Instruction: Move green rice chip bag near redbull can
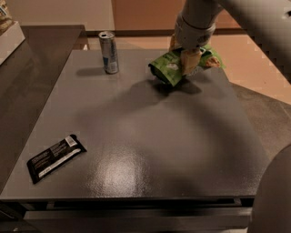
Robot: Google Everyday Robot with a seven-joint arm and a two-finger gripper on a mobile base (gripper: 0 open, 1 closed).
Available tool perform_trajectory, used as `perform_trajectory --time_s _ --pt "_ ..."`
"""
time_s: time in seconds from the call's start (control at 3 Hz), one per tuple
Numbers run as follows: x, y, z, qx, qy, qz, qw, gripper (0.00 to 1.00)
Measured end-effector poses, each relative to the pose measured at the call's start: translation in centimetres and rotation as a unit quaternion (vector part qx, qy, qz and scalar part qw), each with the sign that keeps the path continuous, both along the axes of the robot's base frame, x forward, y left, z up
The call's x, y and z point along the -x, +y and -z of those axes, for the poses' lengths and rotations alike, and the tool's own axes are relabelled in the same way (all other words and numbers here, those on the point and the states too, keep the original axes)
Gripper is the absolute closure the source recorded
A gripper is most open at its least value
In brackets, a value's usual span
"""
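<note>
The green rice chip bag (169, 68) is hanging just above the far right of the grey table (150, 150), pinched in the gripper (184, 55). Its long axis is running on a slant, from the near left up to the far right. The dark end is pointing down and leftward, roughly towards the middle of the table, while the other end is poking out behind the gripper towards the table's right edge. The bag is looking tilted, with a deep shadow lying just under its dark end.

The pale grey arm (236, 13) is reaching in from the upper right, its thick round wrist hanging straight over the bag. The tan fingers (190, 61) are pointing downward, and the jaws are standing closed on the crinkled middle of the bag.

The redbull can (108, 52) is standing upright near the far left of the table, well apart from the bag. A flat black wrapped bar (55, 157) is lying at the near left corner, far from both.
</note>
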State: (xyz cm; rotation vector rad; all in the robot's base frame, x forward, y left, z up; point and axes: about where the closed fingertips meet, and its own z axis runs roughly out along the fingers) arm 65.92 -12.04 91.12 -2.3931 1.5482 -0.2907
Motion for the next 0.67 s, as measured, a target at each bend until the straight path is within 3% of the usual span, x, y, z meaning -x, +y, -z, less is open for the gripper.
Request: perform_trajectory --time_s 0.67 --pt "0.0 8.2 -0.8 -0.045 -0.021 -0.077 0.9958 1.0"
